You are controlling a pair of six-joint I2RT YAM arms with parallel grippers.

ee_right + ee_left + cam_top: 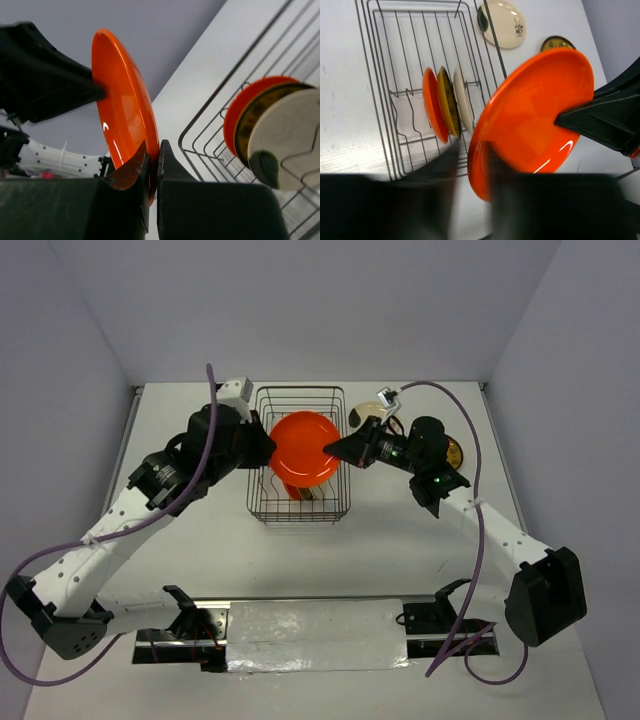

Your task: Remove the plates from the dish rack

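White table [300, 560], plain pale grey walls [300, 300], even light.

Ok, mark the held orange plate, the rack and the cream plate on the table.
Held orange plate [305, 448]: top view, face centre.
Rack [300, 390]: top view, far rim.
Cream plate on table [502, 22]: left wrist view, its middle.

From above, the held orange plate [305, 448] hides most of the standing plates [300, 490] in the dish rack [300, 518]; the right arm [430, 440] covers much of a dark plate [455, 452]. The left gripper [474, 150] is a dark blur.
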